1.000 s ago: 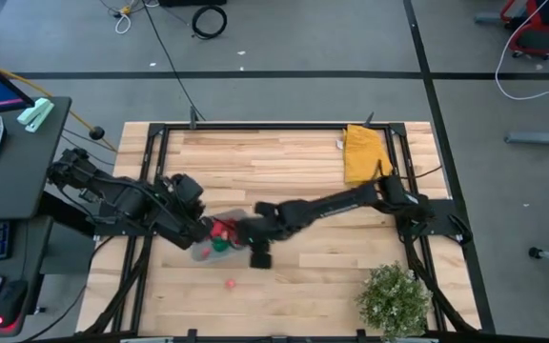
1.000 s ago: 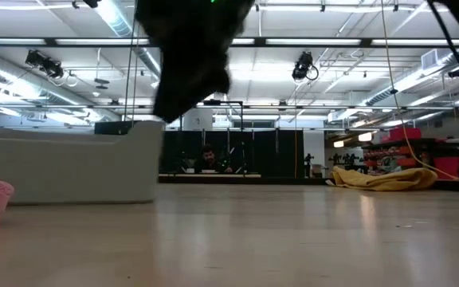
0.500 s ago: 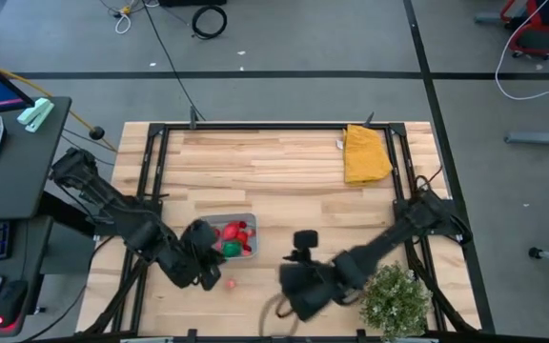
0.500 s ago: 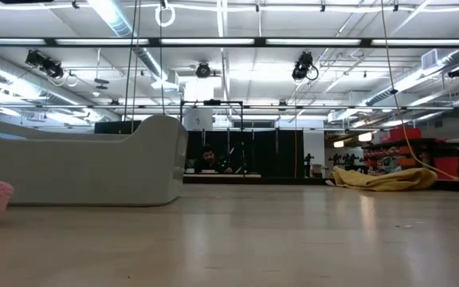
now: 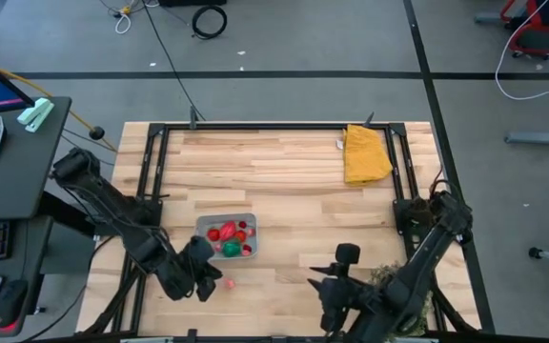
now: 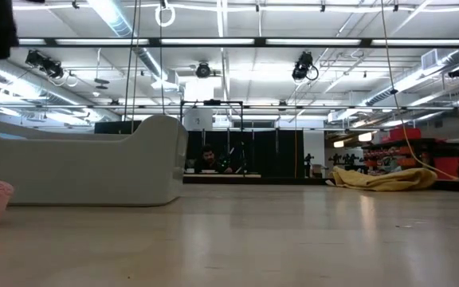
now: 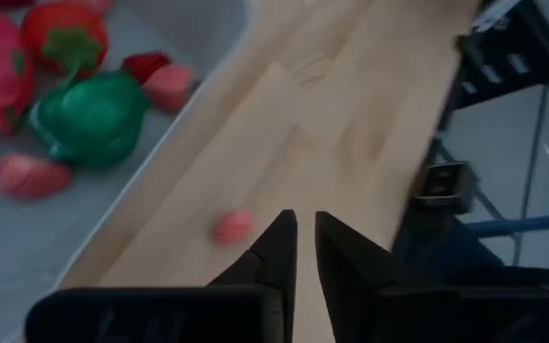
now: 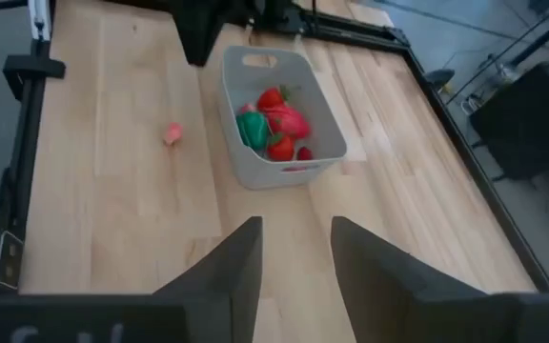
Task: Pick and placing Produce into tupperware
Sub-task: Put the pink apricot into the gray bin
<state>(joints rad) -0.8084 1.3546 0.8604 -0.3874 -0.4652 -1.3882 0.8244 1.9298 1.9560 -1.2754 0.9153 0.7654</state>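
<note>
I see a pale wood table (image 5: 294, 171) on grey floor, a yellow cloth (image 5: 365, 154) at its far right and a green plant (image 5: 410, 295) at the near right, half hidden by the right arm. The tupperware (image 5: 247, 222) sits left of centre holding red, pink and green produce (image 5: 229, 235); 1 pink piece (image 5: 228, 282) lies loose on the wood just nearer. The left gripper (image 7: 305, 246) hangs by that piece, fingers almost together, gripping nothing. The right gripper (image 8: 294, 250) waits at the near edge, fingers apart and empty. The low view cuts the pink piece at its edge.
</note>
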